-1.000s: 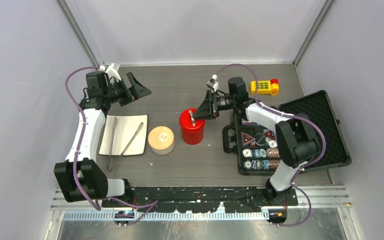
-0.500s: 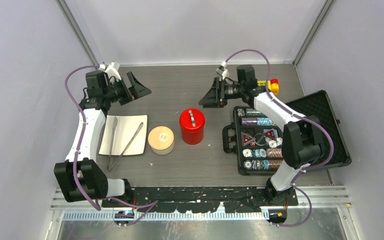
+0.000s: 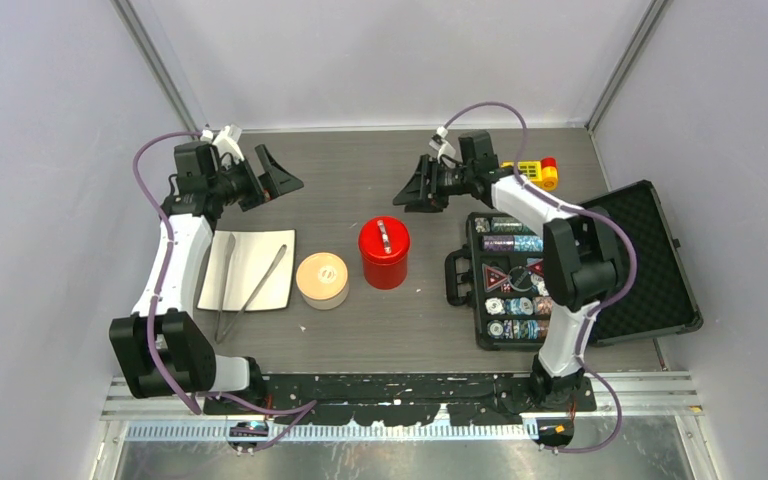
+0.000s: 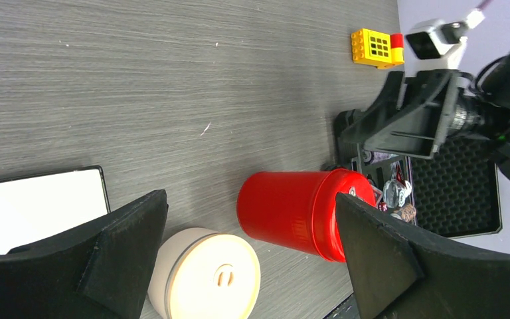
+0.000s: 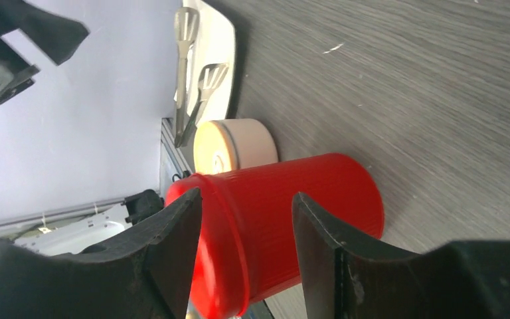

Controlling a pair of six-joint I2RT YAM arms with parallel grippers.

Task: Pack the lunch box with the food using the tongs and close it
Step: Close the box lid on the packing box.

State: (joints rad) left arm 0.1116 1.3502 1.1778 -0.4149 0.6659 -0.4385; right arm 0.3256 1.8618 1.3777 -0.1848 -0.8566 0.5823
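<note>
Silver metal tongs (image 5: 184,33) are laid at nine o'clock of the tan-lidded round tin (image 3: 322,280); left gripper (image 3: 280,172) and right gripper (image 3: 409,186) are parted, empty.

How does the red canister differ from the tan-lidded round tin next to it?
The red canister stands taller; the tan-lidded tin is lower. The canister is red all over; the tin has a tan lid over a pale wall. The canister's lid bears a silvery strip, the tin's only a small central mark. Both stand upright, lids on, side by side.

Red canister (image 5: 285,219) beyond parted right end effector (image 5: 246,203), tongs (image 5: 183,60) farther off
</note>
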